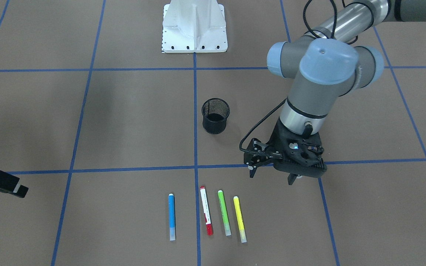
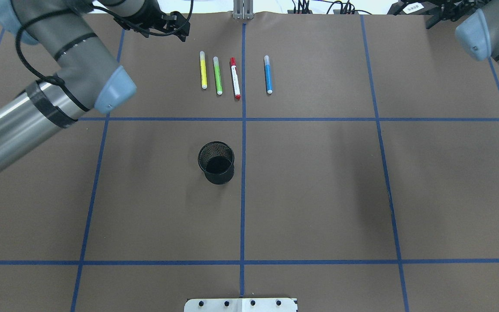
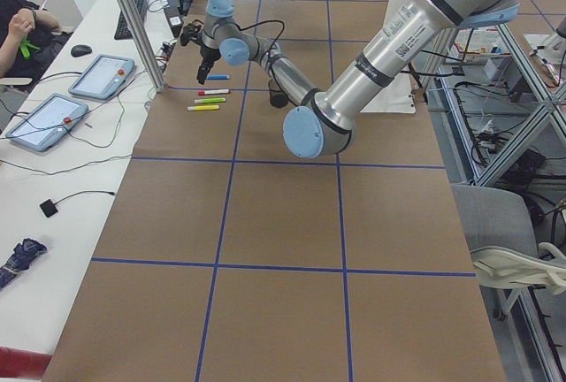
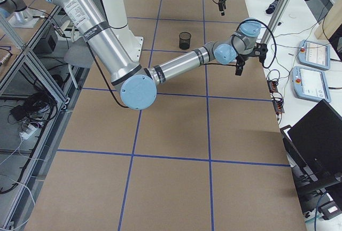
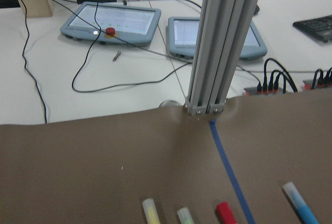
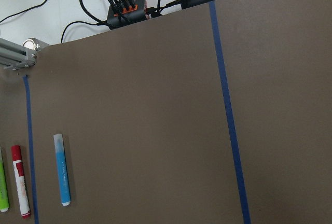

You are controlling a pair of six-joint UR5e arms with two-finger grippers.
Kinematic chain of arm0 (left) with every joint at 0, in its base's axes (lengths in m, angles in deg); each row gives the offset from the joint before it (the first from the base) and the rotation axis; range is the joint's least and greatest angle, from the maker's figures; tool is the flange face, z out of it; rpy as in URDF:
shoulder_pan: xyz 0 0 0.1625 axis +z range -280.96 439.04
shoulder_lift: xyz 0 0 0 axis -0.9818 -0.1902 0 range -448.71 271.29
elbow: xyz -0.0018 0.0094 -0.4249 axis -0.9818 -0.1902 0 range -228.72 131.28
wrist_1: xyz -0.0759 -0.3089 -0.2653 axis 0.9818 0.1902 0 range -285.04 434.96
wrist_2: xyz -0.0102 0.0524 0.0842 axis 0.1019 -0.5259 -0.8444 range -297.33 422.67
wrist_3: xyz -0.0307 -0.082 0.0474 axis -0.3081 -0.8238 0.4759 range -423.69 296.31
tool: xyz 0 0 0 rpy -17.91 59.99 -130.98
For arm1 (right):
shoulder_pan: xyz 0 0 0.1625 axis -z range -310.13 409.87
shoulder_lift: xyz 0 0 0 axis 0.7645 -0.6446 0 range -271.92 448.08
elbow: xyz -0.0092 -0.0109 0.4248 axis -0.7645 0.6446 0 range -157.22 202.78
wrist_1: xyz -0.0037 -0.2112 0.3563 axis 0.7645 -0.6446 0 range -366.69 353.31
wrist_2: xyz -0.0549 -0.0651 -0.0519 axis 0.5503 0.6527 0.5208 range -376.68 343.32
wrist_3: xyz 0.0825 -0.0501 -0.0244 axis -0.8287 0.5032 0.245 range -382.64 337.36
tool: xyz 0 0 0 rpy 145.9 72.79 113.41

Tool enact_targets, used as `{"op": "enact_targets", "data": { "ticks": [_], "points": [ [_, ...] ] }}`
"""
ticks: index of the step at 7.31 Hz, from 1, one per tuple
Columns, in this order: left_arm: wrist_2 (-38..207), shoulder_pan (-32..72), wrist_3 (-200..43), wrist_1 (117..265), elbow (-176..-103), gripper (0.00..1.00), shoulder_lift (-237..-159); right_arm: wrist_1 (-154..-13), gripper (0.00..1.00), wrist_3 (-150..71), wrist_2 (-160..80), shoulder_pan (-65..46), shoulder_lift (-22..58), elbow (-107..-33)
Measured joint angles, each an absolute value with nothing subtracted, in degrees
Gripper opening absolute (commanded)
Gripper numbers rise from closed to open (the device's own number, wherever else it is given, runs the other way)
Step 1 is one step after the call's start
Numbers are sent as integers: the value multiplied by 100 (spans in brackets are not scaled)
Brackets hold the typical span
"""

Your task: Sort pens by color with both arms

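Observation:
Four pens lie side by side on the brown table: blue (image 1: pixel 171 217), white with a red cap (image 1: pixel 206 216), light green (image 1: pixel 224 212) and yellow (image 1: pixel 239 218). From overhead they run yellow (image 2: pixel 203 70), green (image 2: pixel 217 76), red (image 2: pixel 234 78), blue (image 2: pixel 268 74) at the far edge. My left gripper (image 1: pixel 272 176) hovers just beside the yellow pen, toward the robot's side, open and empty. The right gripper (image 1: pixel 2 183) shows only partly at the view's edge, well away from the blue pen; its jaws are cut off. The right wrist view shows the blue pen (image 6: pixel 61 169).
A black mesh cup (image 2: pixel 216 162) stands upright near the table's middle. The white pedestal base (image 1: pixel 194 26) sits at the robot's side. Past the far table edge are an aluminium post (image 5: pixel 220 42), cable hubs (image 6: pixel 127 9) and tablets (image 5: pixel 111 22).

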State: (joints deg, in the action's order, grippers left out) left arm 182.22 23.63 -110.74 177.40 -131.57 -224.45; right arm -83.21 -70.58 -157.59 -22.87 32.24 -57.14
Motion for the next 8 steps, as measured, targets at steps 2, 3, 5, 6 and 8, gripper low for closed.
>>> {"op": "enact_targets", "data": {
  "ticks": [2, 3, 5, 6, 8],
  "points": [
    [19898, 1623, -10820, 16917, -13247, 100, -22229, -8618, 100, -5607, -15866, -2652, 2827, -5821],
    [20161, 1361, -10373, 16772, -13324, 100, -22048, -8895, 100, -4902, -15875, -2847, 2621, -5850],
    [19984, 975, -8876, 16694, -13414, 100, -21558, -10216, 100, -3333, -15833, -3231, 2425, -6072],
    [19849, 837, -8283, 16620, -13408, 100, -21264, -10897, 100, -2265, -15642, -3480, 2389, -6164],
    [19755, 653, -7862, 15931, -13387, 100, -20770, -11569, 100, -913, -14906, -3765, 2098, -6218]
  ]
}}
